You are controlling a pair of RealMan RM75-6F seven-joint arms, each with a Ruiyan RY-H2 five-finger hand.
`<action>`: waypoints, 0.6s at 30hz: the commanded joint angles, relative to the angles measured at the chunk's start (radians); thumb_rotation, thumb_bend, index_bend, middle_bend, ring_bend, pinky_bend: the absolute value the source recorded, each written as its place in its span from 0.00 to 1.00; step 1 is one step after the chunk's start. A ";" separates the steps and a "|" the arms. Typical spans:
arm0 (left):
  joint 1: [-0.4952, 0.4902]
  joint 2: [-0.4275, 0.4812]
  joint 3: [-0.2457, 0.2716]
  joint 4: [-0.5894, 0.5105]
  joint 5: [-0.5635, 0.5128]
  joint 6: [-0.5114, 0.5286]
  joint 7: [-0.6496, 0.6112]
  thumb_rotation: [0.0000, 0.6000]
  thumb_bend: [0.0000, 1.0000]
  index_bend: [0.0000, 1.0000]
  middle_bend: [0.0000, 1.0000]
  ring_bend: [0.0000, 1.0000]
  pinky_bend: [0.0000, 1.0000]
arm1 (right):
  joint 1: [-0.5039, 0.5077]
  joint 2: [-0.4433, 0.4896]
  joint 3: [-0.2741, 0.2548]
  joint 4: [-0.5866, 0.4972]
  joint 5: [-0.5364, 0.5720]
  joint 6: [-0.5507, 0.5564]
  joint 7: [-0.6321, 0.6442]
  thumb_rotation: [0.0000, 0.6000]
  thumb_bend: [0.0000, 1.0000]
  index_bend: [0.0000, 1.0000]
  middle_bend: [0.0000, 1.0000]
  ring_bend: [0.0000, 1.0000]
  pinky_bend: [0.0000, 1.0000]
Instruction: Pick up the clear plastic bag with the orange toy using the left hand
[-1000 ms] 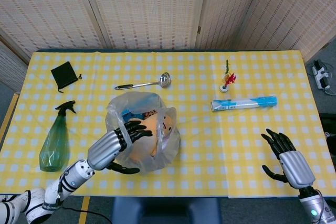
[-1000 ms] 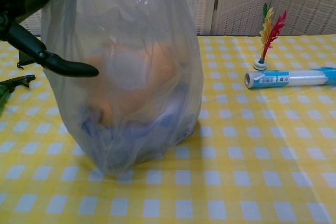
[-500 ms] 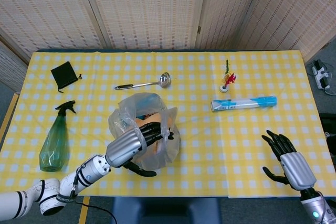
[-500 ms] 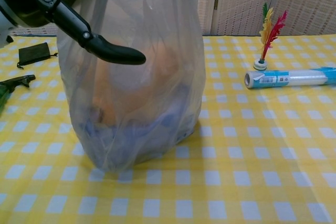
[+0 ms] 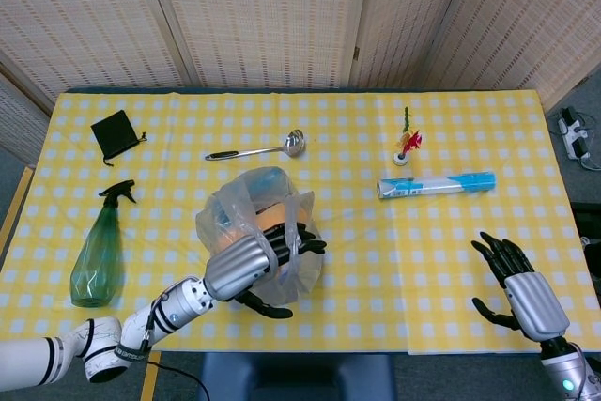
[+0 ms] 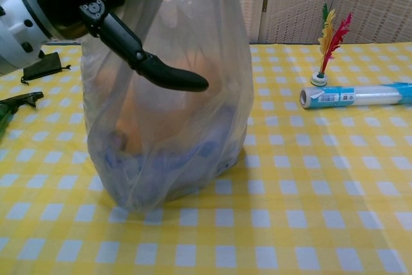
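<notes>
**Free room and obstacles on the worktop**

The clear plastic bag with the orange toy (image 5: 261,232) stands at the middle front of the yellow checked worktop (image 5: 470,138), with the left robot hand (image 5: 252,265) over its near side. To its left lies the green spray bottle (image 5: 98,255), with the black pouch (image 5: 115,132) behind that. The metal ladle (image 5: 258,148) lies behind the bag. Further right stand the feathered shuttlecock (image 5: 406,143) and the blue-ended roll (image 5: 435,185). Bare cloth lies between the bag and the right robot hand (image 5: 519,284), and in front of the roll.
</notes>
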 commanded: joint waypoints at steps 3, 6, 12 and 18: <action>-0.013 -0.010 -0.010 0.001 -0.003 0.001 0.021 0.91 0.10 0.10 0.26 0.18 0.16 | -0.001 0.001 -0.001 -0.001 -0.003 0.001 0.001 1.00 0.34 0.00 0.00 0.00 0.00; -0.020 -0.013 -0.016 -0.003 -0.004 0.003 0.028 0.91 0.10 0.10 0.26 0.18 0.16 | -0.002 0.002 -0.001 -0.002 -0.003 0.003 0.002 1.00 0.34 0.00 0.00 0.00 0.00; -0.042 -0.026 -0.017 -0.020 -0.006 -0.015 0.038 0.91 0.10 0.10 0.26 0.19 0.17 | -0.002 0.003 -0.001 -0.002 -0.005 0.005 0.003 1.00 0.34 0.00 0.00 0.00 0.00; -0.070 -0.048 -0.007 -0.037 -0.017 -0.051 0.011 0.91 0.10 0.10 0.26 0.19 0.18 | -0.005 0.005 0.000 -0.003 -0.007 0.012 0.003 1.00 0.34 0.00 0.00 0.00 0.00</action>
